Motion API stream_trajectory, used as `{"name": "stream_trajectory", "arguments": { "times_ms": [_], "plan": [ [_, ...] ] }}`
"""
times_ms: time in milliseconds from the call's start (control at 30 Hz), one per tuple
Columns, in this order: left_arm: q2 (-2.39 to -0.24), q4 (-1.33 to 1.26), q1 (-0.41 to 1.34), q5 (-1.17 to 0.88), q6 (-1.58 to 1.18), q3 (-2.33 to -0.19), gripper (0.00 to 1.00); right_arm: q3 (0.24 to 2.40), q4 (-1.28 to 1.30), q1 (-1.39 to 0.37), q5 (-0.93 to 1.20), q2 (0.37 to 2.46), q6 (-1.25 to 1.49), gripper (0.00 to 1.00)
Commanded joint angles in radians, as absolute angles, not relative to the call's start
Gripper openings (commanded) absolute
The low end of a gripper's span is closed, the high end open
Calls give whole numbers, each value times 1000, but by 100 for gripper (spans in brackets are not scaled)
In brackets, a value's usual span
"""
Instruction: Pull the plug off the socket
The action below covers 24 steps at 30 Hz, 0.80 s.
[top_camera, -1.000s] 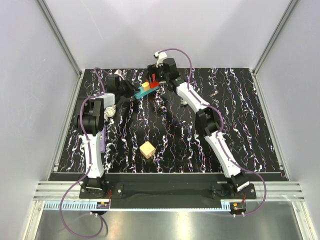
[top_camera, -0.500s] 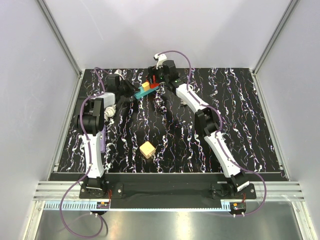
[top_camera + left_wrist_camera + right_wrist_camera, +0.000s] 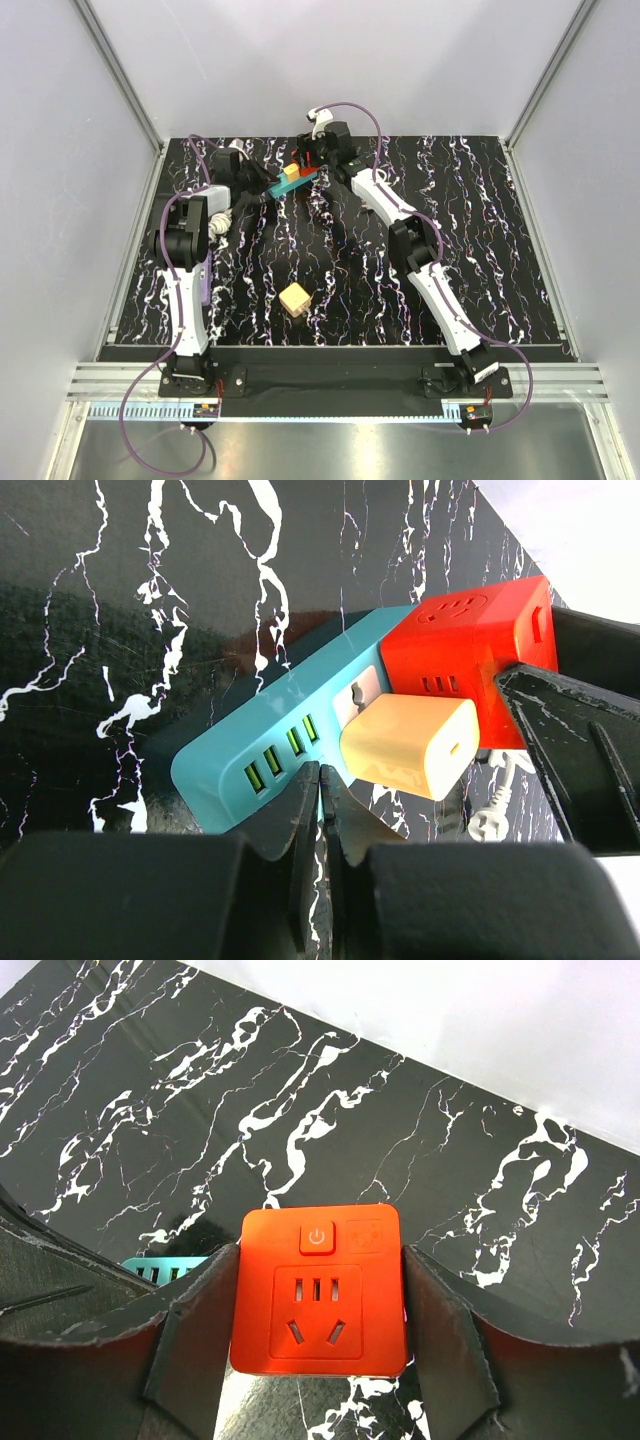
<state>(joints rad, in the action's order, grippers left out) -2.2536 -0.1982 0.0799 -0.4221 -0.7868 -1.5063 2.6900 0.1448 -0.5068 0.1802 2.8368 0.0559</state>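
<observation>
The teal power strip (image 3: 296, 182) is at the far middle of the table, resting at a slant; it also shows in the left wrist view (image 3: 250, 765). A red cube plug (image 3: 309, 163) and a yellow plug (image 3: 291, 172) sit in it. My left gripper (image 3: 264, 191) is shut empty at the strip's near edge (image 3: 322, 780), beside the yellow plug (image 3: 410, 745). My right gripper (image 3: 312, 155) is shut on the red plug (image 3: 318, 1300), one finger on each side. The red plug (image 3: 465, 645) still touches the strip's end.
The strip's coiled white cord (image 3: 218, 214) lies at the far left by the left arm, and its white plug end (image 3: 487, 823) shows under the strip. A loose yellow cube (image 3: 294, 298) lies near the table's front edge, left of the middle. Walls (image 3: 130, 100) enclose the table.
My right gripper has closed on the red plug. The left gripper and the strip have barely moved.
</observation>
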Motion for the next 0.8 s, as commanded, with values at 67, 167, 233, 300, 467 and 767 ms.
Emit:
{"name": "stream_trajectory", "arguments": {
  "times_ms": [67, 167, 233, 300, 467, 767],
  "plan": [
    [-2275, -192, 84, -413, -784, -1539, 11, 2746, 91, -517, 186, 2853, 49, 67],
    [-2279, -189, 84, -416, -785, -1548, 11, 2746, 91, -517, 189, 2858, 51, 68],
    [-2279, -192, 84, -413, -788, -1546, 11, 2746, 91, -517, 190, 2859, 51, 68],
    [-2281, -193, 84, -413, -790, -1548, 11, 2743, 92, -515, 193, 2858, 46, 68],
    [-2284, -196, 84, -413, -792, -1551, 11, 2737, 86, -520, 213, 2853, 46, 73],
    [-2289, -198, 84, -417, -795, -1552, 11, 2743, 78, -523, 215, 2865, 48, 72]
  ]
}}
